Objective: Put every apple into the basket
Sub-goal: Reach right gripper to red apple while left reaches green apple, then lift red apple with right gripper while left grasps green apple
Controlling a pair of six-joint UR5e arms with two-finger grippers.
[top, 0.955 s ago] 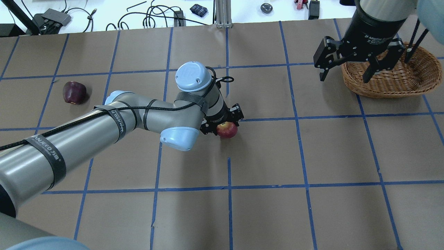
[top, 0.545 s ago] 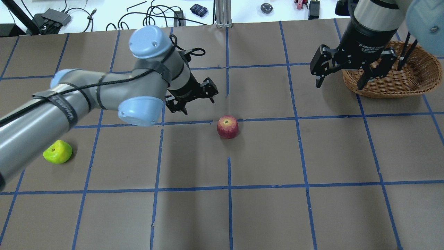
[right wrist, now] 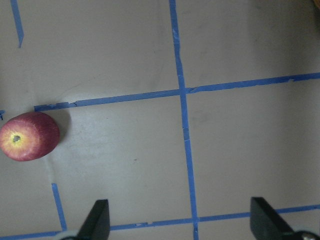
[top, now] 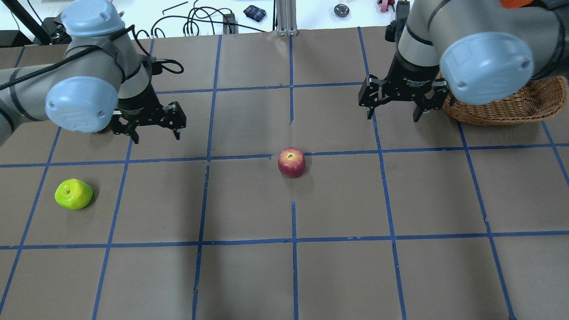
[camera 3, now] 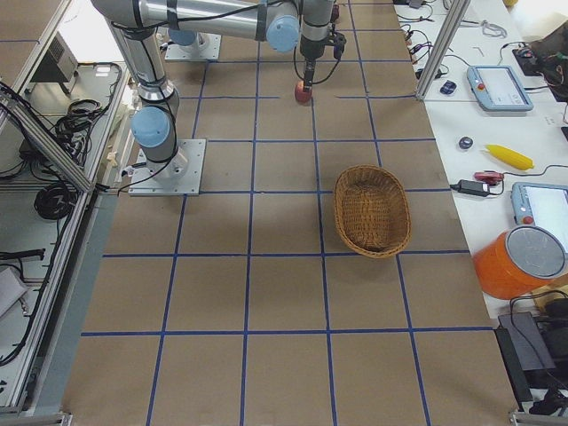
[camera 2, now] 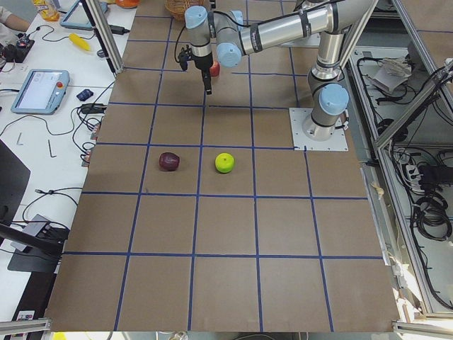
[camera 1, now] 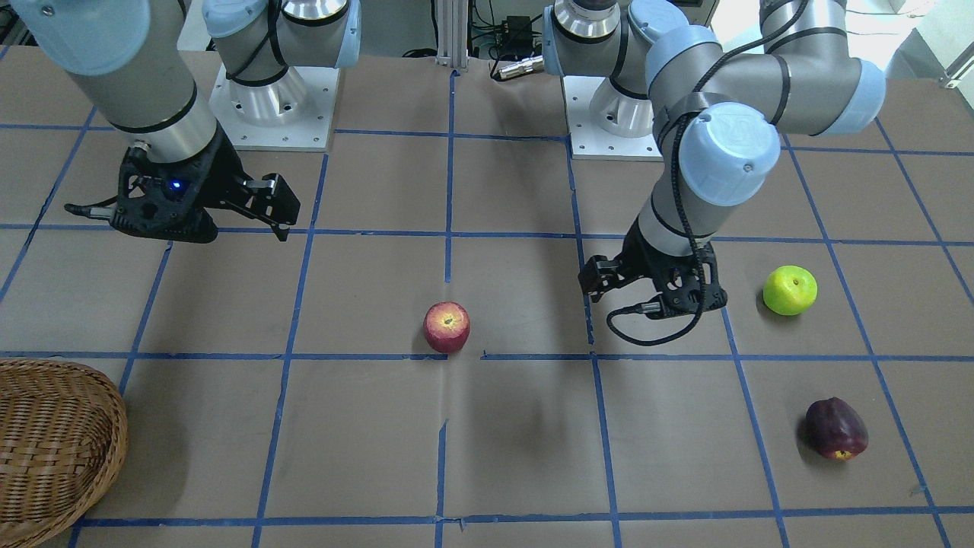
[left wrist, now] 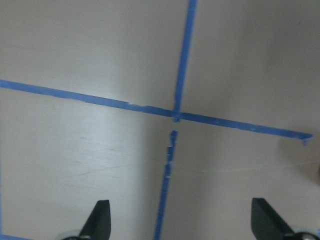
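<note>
My open left pincer [top: 155, 133] dropped the red apple [top: 291, 162] and backed off; my open right pincer [top: 394, 113] should fetch it.

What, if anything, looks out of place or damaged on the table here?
Nothing stands out: the red apple, green apple and maroon apple sit intact on the table, and the empty basket rests upright.

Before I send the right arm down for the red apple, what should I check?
1. red apple free, nothing touching it: ok.
2. right pincer open and empty: ok.
3. right pincer above the red apple: not ok, it hangs off to the side, toward the basket.
4. left pincer clear of the red apple: ok.
5. basket has room: ok, it is empty.
</note>
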